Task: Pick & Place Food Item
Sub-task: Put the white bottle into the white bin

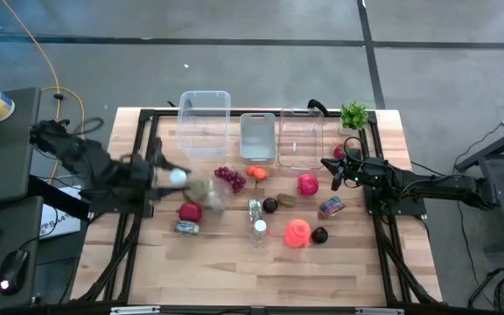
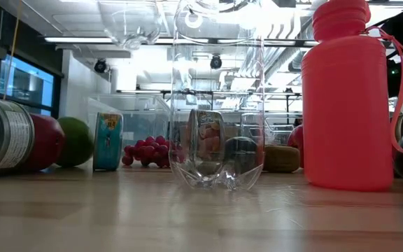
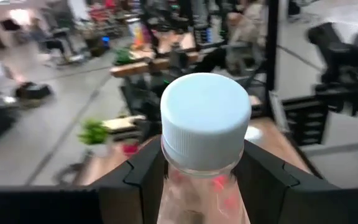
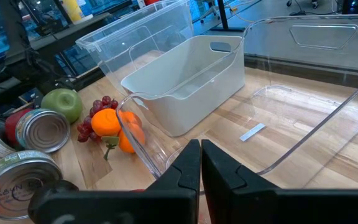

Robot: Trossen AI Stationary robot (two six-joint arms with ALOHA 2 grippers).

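My left gripper (image 1: pixel 173 178) hangs above the table's left part, shut on a clear plastic bottle with a white cap (image 3: pixel 205 118). The bottle's clear bottom (image 2: pixel 131 21) shows high above the tabletop in the low view. Food lies on the table: red grapes (image 1: pixel 230 178), an orange (image 1: pixel 256 173), a red apple (image 1: pixel 190 211), a green apple (image 4: pixel 61 102), a kiwi (image 1: pixel 285 199) and tins (image 1: pixel 186 227). My right gripper (image 4: pixel 201 165) is shut with nothing in it, at the table's right beside a clear bin (image 1: pixel 301 138). My left gripper pinches the bottle's neck (image 3: pixel 204 177), just under the cap, between its two fingers (image 3: pixel 145 180). The fingers come level from the table's left, one on each side. The bottle is lifted clear of the table, cap up, and its body hangs below the fingers.
Three bins stand along the far edge: a clear one (image 1: pixel 204 122), a grey-white one (image 1: pixel 257 136) and the clear one on the right. A second clear bottle (image 1: pixel 258 229) and a red bottle (image 1: pixel 297 233) stand near the middle. A small plant (image 1: pixel 354 114) is at the far right.
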